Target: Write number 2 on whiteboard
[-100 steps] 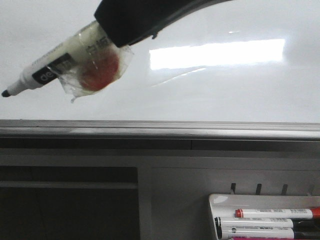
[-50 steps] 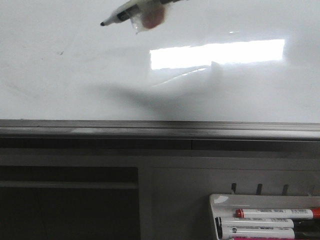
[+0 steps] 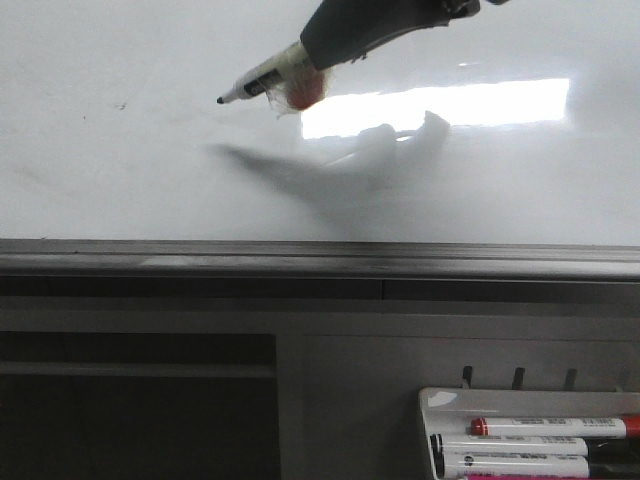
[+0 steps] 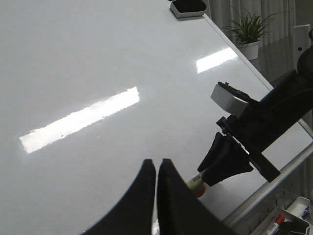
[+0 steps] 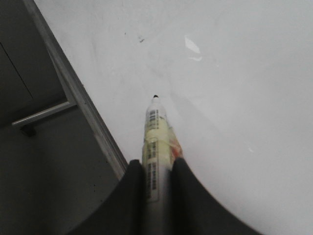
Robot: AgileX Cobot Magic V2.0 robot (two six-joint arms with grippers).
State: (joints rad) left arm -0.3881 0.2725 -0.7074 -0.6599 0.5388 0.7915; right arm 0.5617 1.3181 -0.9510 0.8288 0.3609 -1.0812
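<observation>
Marker [image 3: 262, 82] clamped in the right gripper [image 3: 300, 55] hovers over the blank whiteboard [image 3: 120, 180]; left gripper [image 4: 156, 169] sits shut, empty; lower the tip gently.

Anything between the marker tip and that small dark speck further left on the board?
No. In the front view the whiteboard is bare between the marker tip, held in the right tool, and the speck; no stroke drawn.

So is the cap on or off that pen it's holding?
Off. The marker in the right gripper shows its bare black tip, pointing at the whiteboard.
</observation>
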